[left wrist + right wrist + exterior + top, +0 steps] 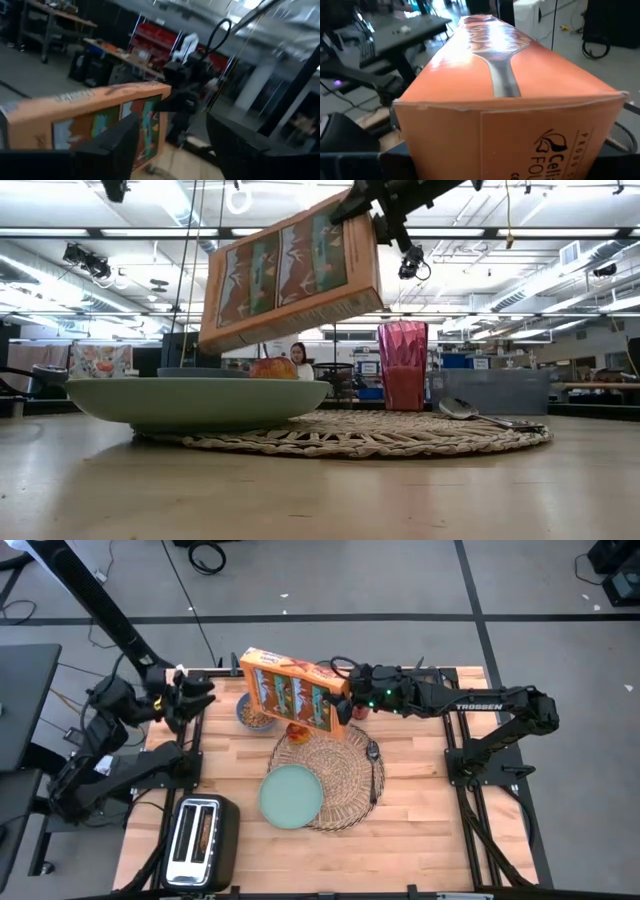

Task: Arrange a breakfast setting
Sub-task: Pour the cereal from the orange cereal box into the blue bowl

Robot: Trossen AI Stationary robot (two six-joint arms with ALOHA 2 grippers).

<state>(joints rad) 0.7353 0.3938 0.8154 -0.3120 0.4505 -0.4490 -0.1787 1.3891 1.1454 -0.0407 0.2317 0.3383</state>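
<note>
Right gripper (345,700) clamped the tilted orange cereal box (292,691) above the blue bowl (255,717), apparently for pouring; left gripper (195,695) waited open at 9 o'clock.

Two dark arms, white TROSSEN lettering on the right arm (480,706), green lights, black cables

Bright overhead lighting, blurred wrist views

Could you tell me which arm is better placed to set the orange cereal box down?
Right: the right gripper already holds the orange cereal box tilted above the blue bowl. The left gripper is open, empty, at the table's edge.
</note>
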